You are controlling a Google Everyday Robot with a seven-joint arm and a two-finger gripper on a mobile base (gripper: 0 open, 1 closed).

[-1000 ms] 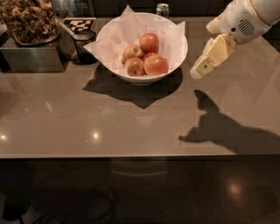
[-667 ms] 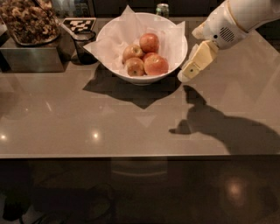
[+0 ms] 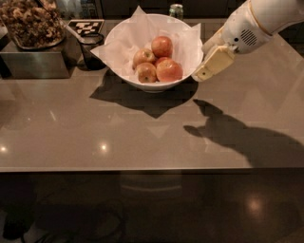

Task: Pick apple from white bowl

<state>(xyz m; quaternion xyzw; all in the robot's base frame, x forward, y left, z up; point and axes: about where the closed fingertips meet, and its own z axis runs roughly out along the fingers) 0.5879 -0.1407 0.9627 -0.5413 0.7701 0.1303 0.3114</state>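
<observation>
Prob. break-room kitchen: gray counter (image 3: 118,137), snack bin (image 3: 33,66), white bowl (image 3: 156,85) w/ 4 apples (image 3: 168,70); gripper (image 3: 202,75) by bowl rim.

I've got a glossy grey-brown table (image 3: 142,137). Along its far side sit a metal box (image 3: 35,64) at far left with brown dried stuff heaped on top, a dark glass cup (image 3: 90,50) just beside the box, and the white bowl (image 3: 152,86) right of the cup. A black-and-white marker card (image 3: 85,26) lies behind the cup, and a small can (image 3: 176,10) stands at the far edge behind the bowl. The gripper (image 3: 199,76) hangs over the table just beside the bowl's right rim, its shadow on the tabletop below.
</observation>
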